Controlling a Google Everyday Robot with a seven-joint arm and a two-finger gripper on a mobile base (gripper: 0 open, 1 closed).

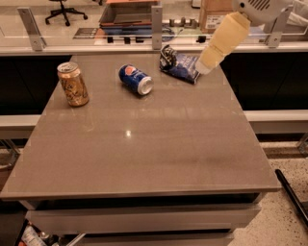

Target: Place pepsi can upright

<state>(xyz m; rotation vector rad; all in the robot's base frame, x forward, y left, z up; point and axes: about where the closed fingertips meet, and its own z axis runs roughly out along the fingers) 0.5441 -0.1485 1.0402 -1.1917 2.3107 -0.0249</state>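
Note:
The pepsi can (135,79) is dark blue with a round red, white and blue logo. It lies on its side on the far middle of the grey table (144,144), its silver end facing front right. My gripper (204,67) hangs at the end of the cream-coloured arm (224,41) that comes in from the upper right. It is above the table's far right part, over the right end of the snack bag, well to the right of the can.
A gold-tan can (73,84) stands upright at the far left of the table. A dark blue wrinkly snack bag (179,64) lies at the far right. Behind the table runs a counter with a glass rail (156,21), a tray and a cardboard box (211,12).

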